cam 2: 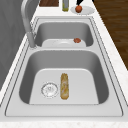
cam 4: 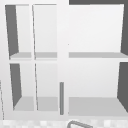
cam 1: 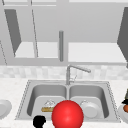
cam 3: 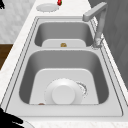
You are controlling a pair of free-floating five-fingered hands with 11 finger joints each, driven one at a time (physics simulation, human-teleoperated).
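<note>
My left hand hangs low in the front view, in front of the sink's left basin and just left of a big red ball that covers the sink's front rim. A long bread roll lies in that basin beside the drain. A white plate rests in the right basin. My right hand shows at the right edge, directly above an orange-red fruit on a counter plate. It appears again in the right side view, my right hand.
The faucet arches over the divider toward the right basin. A bottle and a brown board stand by the right counter plate. Another plate lies on the left counter. A small reddish item sits in the right basin. Open shelves hang above.
</note>
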